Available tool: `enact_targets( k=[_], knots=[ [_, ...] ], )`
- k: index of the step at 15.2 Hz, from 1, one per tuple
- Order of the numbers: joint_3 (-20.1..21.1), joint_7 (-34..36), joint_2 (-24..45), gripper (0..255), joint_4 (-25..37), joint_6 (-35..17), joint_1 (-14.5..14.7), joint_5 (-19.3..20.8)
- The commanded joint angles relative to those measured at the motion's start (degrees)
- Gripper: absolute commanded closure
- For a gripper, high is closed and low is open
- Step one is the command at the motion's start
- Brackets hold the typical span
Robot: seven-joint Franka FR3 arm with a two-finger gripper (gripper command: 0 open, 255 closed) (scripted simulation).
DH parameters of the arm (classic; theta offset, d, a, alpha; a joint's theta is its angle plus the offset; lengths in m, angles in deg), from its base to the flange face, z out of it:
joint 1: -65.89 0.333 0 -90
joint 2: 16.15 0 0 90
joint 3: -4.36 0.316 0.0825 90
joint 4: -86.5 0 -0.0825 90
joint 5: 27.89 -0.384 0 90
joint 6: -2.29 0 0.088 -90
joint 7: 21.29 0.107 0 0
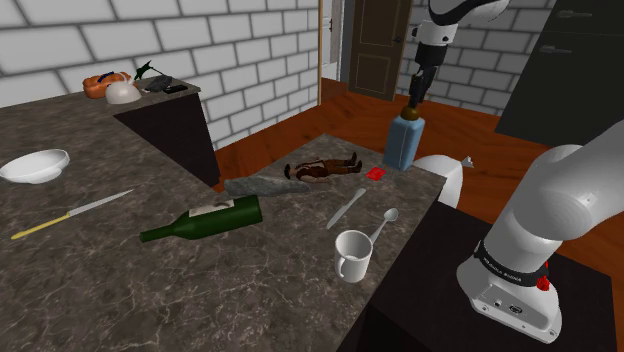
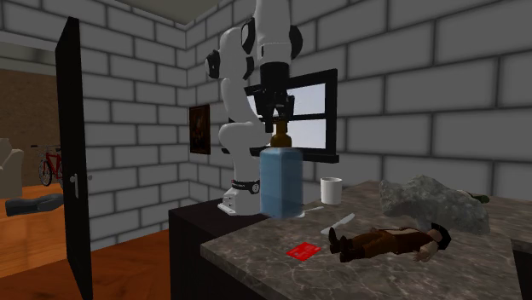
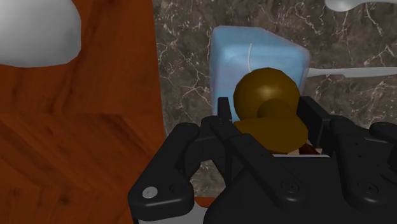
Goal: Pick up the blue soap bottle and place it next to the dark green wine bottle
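Wrist view: your tool [image 3: 268, 118] is clenched, nearly closed, on the soap bottle [image 3: 251, 57] at its brown pump [image 3: 267, 95]. In the shoulder view it stands upright, pump toward 12 o'clock.

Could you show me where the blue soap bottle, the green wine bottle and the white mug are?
blue soap bottle [image 1: 403, 147], shoulder view, middle of its blue body.
green wine bottle [image 1: 215, 221], shoulder view, its wide green body.
white mug [image 1: 352, 265], shoulder view, its outer wall.
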Motion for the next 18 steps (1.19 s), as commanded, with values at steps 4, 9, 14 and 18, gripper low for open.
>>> enact_targets(
  k=[4,9,14,18],
  knots=[
    [0.49,-0.03,-0.22,255,3.84,4.05,0.16,-0.31],
    [0.92,-0.06,-0.13,255,7.73,7.86,0.36,-0.64],
    [1.27,-0.15,0.29,255,11.90,11.62,0.58,-0.99],
    [1.50,-0.25,0.85,255,15.43,14.61,0.77,-1.29]
  ],
)
